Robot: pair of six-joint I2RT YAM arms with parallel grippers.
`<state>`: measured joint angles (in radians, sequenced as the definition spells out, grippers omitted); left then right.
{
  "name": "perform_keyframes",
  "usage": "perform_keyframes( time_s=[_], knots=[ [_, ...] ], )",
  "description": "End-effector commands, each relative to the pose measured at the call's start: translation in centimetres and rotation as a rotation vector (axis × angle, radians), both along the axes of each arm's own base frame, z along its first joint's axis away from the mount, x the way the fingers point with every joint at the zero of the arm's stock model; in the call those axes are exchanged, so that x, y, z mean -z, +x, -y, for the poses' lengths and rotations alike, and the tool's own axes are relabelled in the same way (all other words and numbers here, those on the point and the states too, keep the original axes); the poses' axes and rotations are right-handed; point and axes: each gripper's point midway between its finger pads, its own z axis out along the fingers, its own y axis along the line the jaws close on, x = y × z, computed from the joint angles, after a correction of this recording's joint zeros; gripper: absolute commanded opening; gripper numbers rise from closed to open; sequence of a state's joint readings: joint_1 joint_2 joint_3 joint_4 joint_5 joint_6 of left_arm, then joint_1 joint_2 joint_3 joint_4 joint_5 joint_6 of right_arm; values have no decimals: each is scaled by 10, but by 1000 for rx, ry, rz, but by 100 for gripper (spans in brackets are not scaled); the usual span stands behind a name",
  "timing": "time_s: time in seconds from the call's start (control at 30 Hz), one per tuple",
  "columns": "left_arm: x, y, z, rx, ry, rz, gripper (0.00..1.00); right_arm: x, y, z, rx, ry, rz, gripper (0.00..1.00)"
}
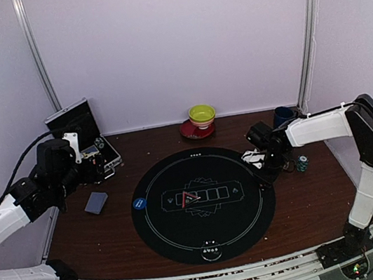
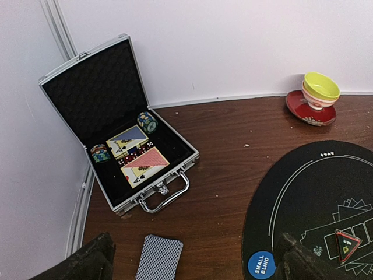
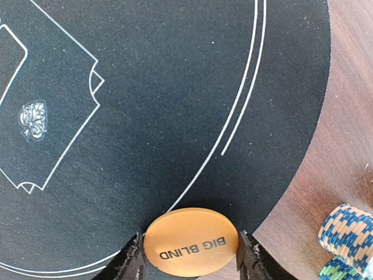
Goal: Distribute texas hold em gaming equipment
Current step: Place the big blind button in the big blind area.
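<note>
Right pincer (image 3: 191, 262): about half shut, pinching a flat round orange disc marked BIG BLIND (image 3: 191, 242) by its two sides. Disc over the rim of the round black felt mat (image 3: 145, 116), by the white curved lines, close to the brown wooden surface (image 3: 344, 146). Looks like the putting-down step. To do well: keep the disc flat and bring straight down onto the black, not half on the wood. Open slowly, then lift straight up, so no dragging. Mind the small striped blue-and-white round chips (image 3: 349, 230) near by on the wood; no bumping. Maybe match the round blue disc marked SMALL BLIND (image 2: 260, 264), lying at the mat's rim on the other side. Left pincer (image 2: 192, 265): wide open, holding nothing, hanging over the surface near a pile of blue-backed playing cards (image 2: 158, 258), in front of the open silver metal case (image 2: 116, 134) with more cards and chips inside. Hard to tell: orange disc touching the mat or just above? Cannot say. Bottom of the disc just inside the picture edge. From above, disc hidden under the right pincer. Chips cut off at the corner, so no counting. Only the dark tips of the left pincer showing.
</note>
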<state>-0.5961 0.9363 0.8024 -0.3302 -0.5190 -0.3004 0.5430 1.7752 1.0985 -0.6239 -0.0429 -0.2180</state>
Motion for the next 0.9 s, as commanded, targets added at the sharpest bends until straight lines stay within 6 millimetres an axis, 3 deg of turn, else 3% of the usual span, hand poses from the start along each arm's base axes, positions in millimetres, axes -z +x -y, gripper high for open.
perform_keyframes(
  time_s=[0.0,0.2,0.3,0.5,0.63,0.73,0.87],
  knots=[
    [-8,3,0,1,-15,31,98,5,0,10,-1,-33,4,53],
    [-8,2,0,3,-15,31,98,8,-2,11,-4,-37,-7,57],
    [-9,2,0,1,-17,34,98,2,0,8,-9,-23,3,69],
    [-10,3,-1,-6,-15,36,98,-37,16,-11,-37,38,92,89],
    [-10,2,-2,-11,-12,36,98,-64,19,-46,-138,47,172,100],
    [-11,2,-3,-13,-12,40,98,-77,20,-82,-216,63,204,100],
    [-12,2,-3,-13,-13,42,98,-80,10,-139,-338,77,216,100]
  ],
)
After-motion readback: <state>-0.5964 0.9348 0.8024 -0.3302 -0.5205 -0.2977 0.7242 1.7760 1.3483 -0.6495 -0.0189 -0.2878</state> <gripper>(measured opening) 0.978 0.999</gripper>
